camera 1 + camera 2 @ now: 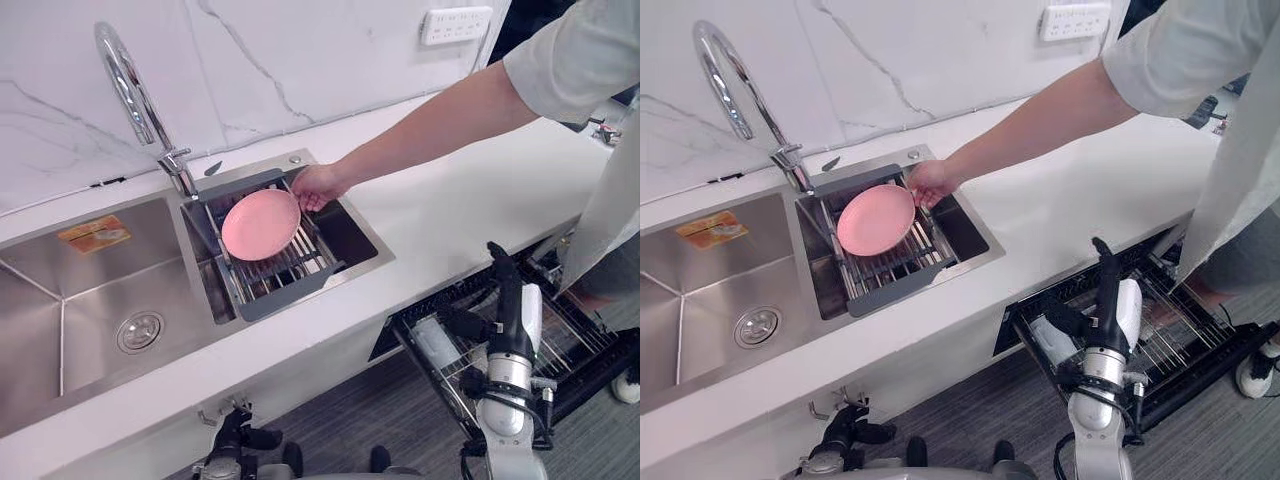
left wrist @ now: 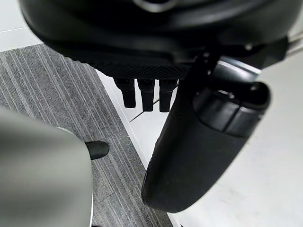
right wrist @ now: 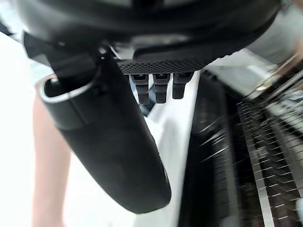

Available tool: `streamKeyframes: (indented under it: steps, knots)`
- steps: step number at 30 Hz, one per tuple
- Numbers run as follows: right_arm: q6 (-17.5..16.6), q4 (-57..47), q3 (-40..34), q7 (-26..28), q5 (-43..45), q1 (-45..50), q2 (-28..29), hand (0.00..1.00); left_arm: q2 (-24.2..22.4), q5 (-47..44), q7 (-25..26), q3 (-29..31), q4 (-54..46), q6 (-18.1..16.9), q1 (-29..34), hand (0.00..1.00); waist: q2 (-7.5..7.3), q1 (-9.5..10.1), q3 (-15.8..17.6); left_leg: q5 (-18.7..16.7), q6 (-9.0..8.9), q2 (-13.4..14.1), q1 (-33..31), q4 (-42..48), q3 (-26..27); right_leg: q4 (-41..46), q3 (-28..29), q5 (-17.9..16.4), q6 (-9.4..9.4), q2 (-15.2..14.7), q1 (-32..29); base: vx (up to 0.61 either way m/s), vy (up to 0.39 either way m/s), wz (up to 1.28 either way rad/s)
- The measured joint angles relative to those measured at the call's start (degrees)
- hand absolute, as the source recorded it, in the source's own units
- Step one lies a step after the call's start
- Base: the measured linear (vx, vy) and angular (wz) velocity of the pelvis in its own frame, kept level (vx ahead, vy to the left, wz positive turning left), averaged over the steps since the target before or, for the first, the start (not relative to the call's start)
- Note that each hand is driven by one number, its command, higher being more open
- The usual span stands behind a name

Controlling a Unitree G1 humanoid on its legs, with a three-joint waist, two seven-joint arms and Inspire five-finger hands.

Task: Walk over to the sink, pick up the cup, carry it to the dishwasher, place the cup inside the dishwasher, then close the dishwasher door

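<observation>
Kitchen corner, evenly lit.
White grey-veined marble wall (image 1: 300, 60) carries a white socket plate (image 1: 456, 25); a long white tabletop (image 1: 470, 190) runs beneath it, with grey striped carpet floor (image 1: 370, 410) in front.

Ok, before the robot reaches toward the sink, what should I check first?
1. Sink area free of people: not ok. A person's hand holds the pink plate on the sink rack.
2. Target identified: cannot tell. What lies on the sink rack is a plate.
3. Right hand free: ok. Its fingers are straight and hold nothing, raised over the dishwasher rack.
4. Left hand free: ok. It is open and low by the counter front.
5. Dishwasher ready to load: ok. Its rack is pulled out.
</observation>
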Motion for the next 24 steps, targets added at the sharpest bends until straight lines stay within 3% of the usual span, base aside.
streamKeyframes:
  steps: [4,15,16,17,19,24]
  knots:
    - [-2.1,-2.5,2.8,1.0,0.2,-0.3,-1.5,0.9,0.1,1.4,-1.0,-1.3,0.2,-0.4,-0.4,0.9,-0.09,0.18,-0.2,0.5,0.26,-0.8,0.0,-0.1,-3.3,0.0,-3.3,-0.8,0.28,-0.6,1.6,-0.01,-0.004,0.4]
    - [-3.6,-5.9,6.1,1.5,0.4,-2.4,-7.1,0.9,0.1,2.7,-1.8,-2.5,-0.5,-3.6,-0.4,0.9,-0.2,2.15,-0.1,2.4,-0.11,-2.0,-3.9,1.2,-13.5,5.8,-13.7,-6.0,-0.27,-1.3,1.7,-0.02,-0.035,0.53]
    - [-3.6,-5.9,6.2,1.6,0.4,-3.4,-7.7,0.9,0.0,2.7,-1.8,-2.5,-0.4,-3.6,-0.7,0.9,-0.13,2.22,0.3,1.6,0.12,-1.8,-4.3,1.2,-12.7,6.0,-14.2,-6.1,-0.4,-1.5,1.7,-0.09,-0.011,0.37]
    - [-3.6,-5.8,6.2,1.7,0.4,-4.7,-8.0,0.9,0.1,2.7,-1.8,-2.4,-0.2,-3.6,-0.9,0.9,-0.25,2.28,0.5,1.0,0.05,-0.2,-4.6,1.4,-6.7,6.1,-14.9,-6.4,-0.4,-1.4,1.8,-0.08,-0.004,0.28]
    - [-3.6,-5.8,6.0,1.6,0.4,-6.1,-8.9,0.9,0.2,2.7,-1.7,-2.4,-0.3,-3.6,-1.0,0.9,-0.45,2.05,1.0,1.2,-0.22,1.4,-4.5,1.5,-1.4,6.7,-15.7,-7.0,-0.1,-1.5,1.8,-0.04,-0.034,0.23]
    - [-3.4,-5.2,6.4,1.7,-0.9,-8.0,-9.4,0.9,0.6,2.7,-1.7,-2.3,-0.4,-3.5,-1.4,0.9,-1.42,2.41,1.7,1.4,-0.24,0.9,-3.3,-0.1,0.6,9.8,-13.8,-9.3,0.98,-3.2,-0.1,0.04,0.02,-0.15]
